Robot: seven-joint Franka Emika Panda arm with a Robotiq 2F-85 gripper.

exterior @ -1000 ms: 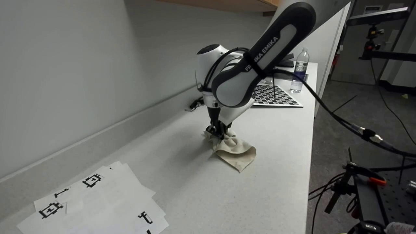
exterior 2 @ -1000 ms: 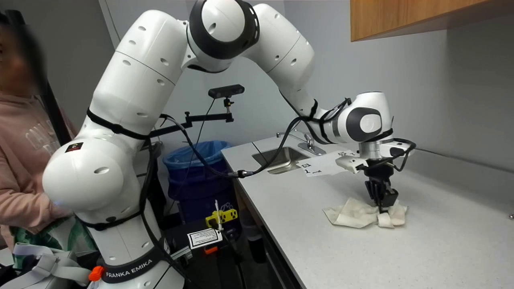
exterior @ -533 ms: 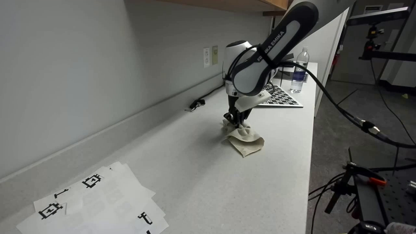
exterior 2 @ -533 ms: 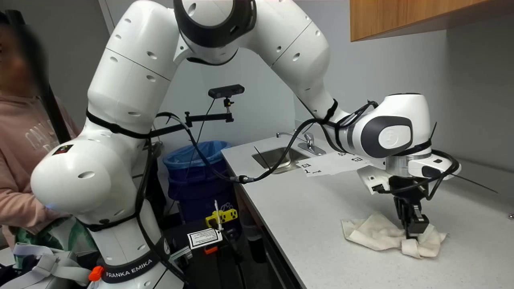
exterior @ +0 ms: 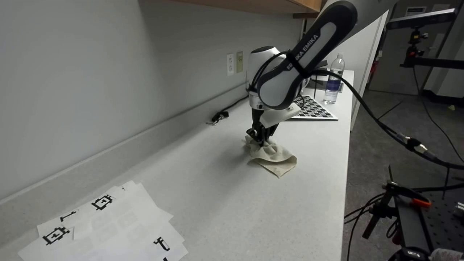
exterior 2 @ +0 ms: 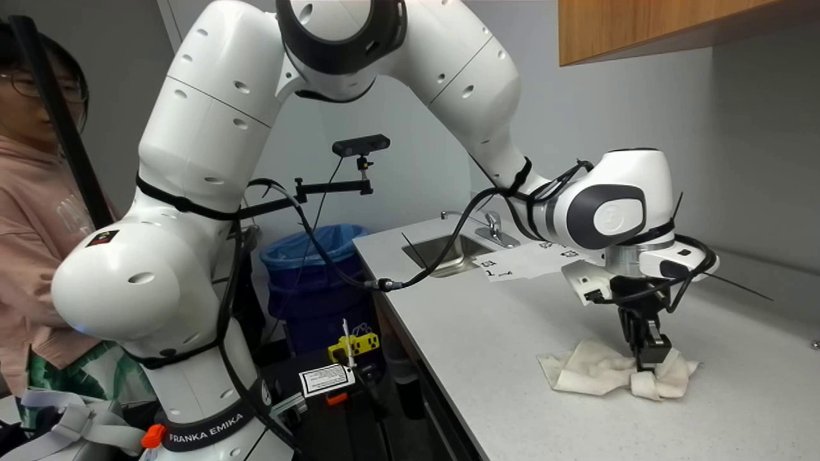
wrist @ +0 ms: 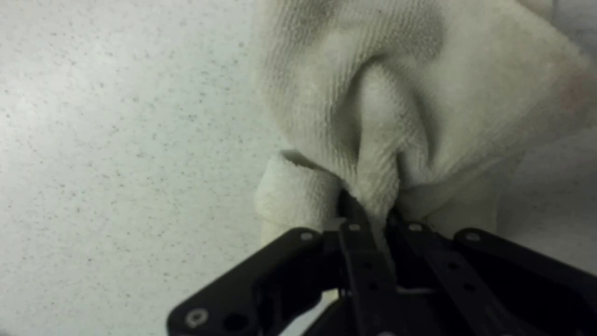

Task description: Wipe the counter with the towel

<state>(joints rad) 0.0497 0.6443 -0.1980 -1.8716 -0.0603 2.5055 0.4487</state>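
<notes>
A cream towel (exterior: 275, 156) lies crumpled on the light speckled counter (exterior: 232, 206). It also shows in an exterior view (exterior 2: 592, 371) and fills the upper middle of the wrist view (wrist: 312, 93). My gripper (exterior: 261, 142) points straight down at the towel and is closed on a bunched fold of it. It also shows in an exterior view (exterior 2: 642, 365). In the wrist view the black fingers (wrist: 371, 211) pinch the fold between them. The rest of the towel spreads on the counter around the fingers. The fingertips are partly hidden in the cloth.
Printed marker papers (exterior: 112, 224) lie on the counter. A checkered board (exterior: 314, 108), a water bottle (exterior: 334, 81) and a small black object (exterior: 219, 116) by the wall also stand there. A sink (exterior 2: 458, 255) is at the far end. A wooden cabinet (exterior 2: 666, 29) hangs overhead.
My gripper has dragged the towel along the counter toward the checkered board. In the last half second both have shifted slightly back toward the papers. The grip has stayed closed.
</notes>
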